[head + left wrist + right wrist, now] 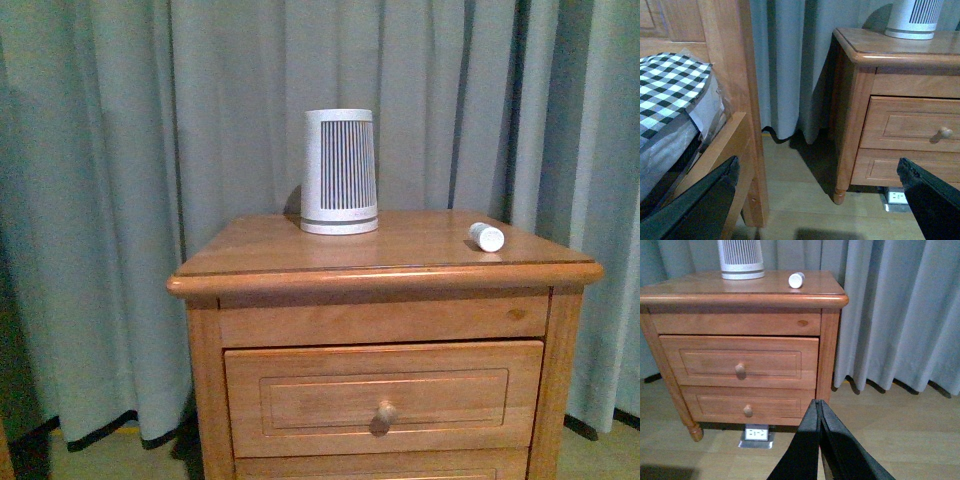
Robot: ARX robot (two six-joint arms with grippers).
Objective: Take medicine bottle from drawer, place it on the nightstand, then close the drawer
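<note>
Medicine bottle lies on nightstand; drawer sits flush. Left gripper released, right gripper clenched empty: verify closure, withdraw clear.

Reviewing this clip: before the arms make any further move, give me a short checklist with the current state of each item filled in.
1. Tiny white cylindrical medicine bottle out of the drawer and on the orange-brown wooden nightstand: ok; it lies on its side near the top's right edge.
2. Bottle clear of the tall white slatted device: ok, they are well apart.
3. Upper drawer shut: ok, its front looks about flush in the front and right wrist views.
4. Lower drawer shut: ok.
5. Right gripper empty: ok, fingers together, nothing between them.
6. Left gripper empty: ok, fingers wide apart, holding nothing.
</note>
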